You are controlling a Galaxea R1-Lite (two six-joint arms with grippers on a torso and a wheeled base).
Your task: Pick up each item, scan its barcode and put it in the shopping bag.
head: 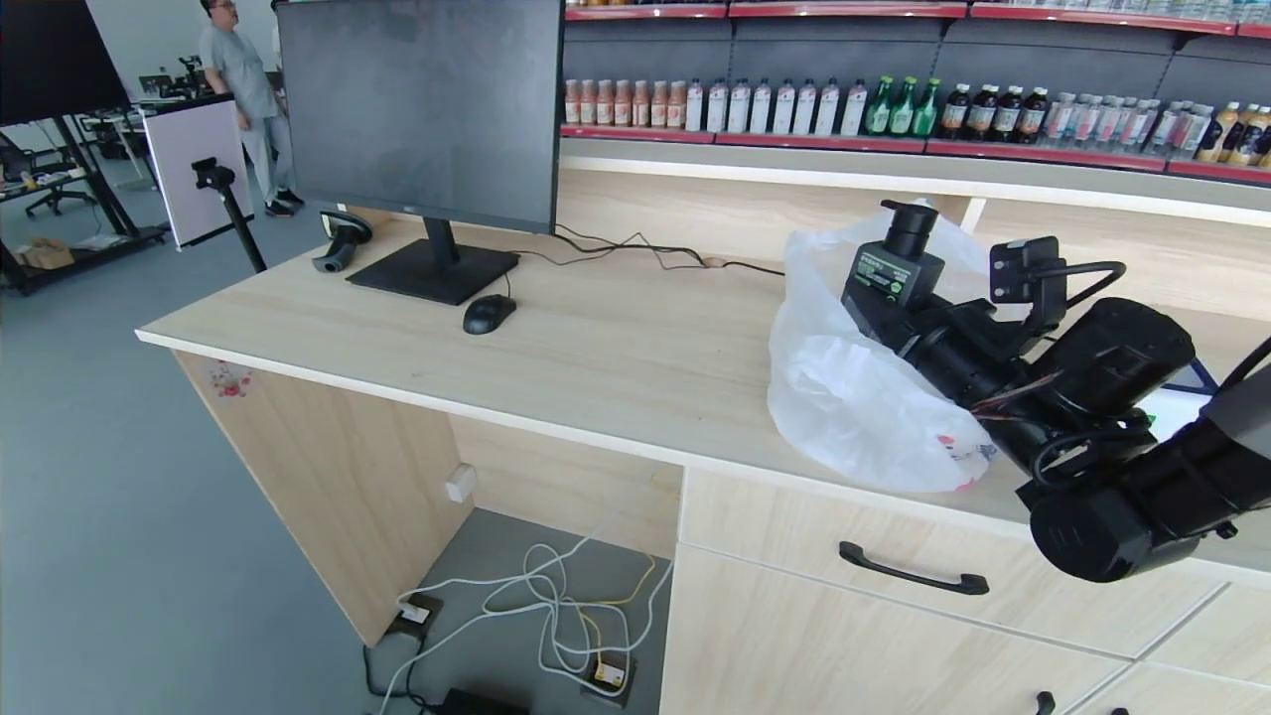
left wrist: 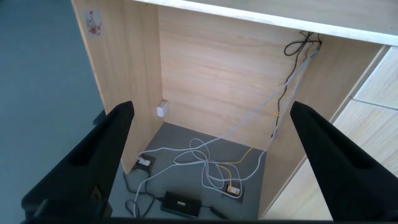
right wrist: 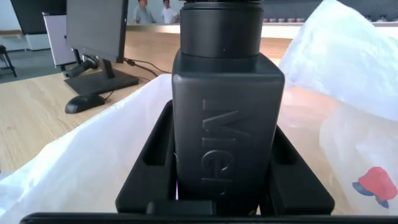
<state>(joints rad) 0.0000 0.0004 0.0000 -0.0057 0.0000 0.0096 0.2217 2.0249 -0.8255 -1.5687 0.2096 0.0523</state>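
A pale wooden counter carries a white shopping bag. The right hand is clamped on a dark square bottle at the bag's mouth, so bagging it looks close. The left hand hangs low, fingers apart, empty.

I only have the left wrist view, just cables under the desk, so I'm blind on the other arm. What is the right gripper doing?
Observer: The right gripper is shut on a dark bottle with a black cap.
Operator: Where exactly?
Observer: Over the white shopping bag on the counter, plastic on both sides of it.
Operator: Anything to scan with?
Observer: A handheld scanner rests left of the monitor, far from the bottle.
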